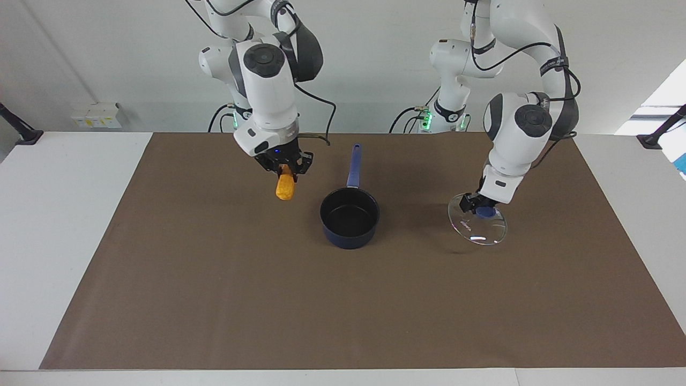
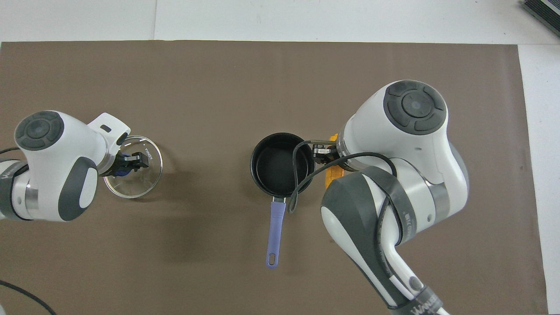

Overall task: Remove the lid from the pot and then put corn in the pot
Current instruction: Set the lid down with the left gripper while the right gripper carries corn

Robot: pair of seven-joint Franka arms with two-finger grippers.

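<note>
Corn point(image 1: 285, 187) hangs clamped in the right gripper point(image 1: 285, 169), in the air just beside the uncovered pot point(image 1: 349, 217). Left gripper point(image 1: 478, 206) grips the lid point(image 1: 477, 227) by its knob, tilted, toward the left arm's end from the pot.

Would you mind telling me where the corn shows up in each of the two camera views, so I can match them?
Facing view: the corn hangs from the right end effector, in the air beside the pot, toward the right arm's end of the table.
Overhead view: only slivers of the corn show beside the pot's rim, under the right arm.
Shared landmark: the pot, its handle pointing toward the robots.
</note>
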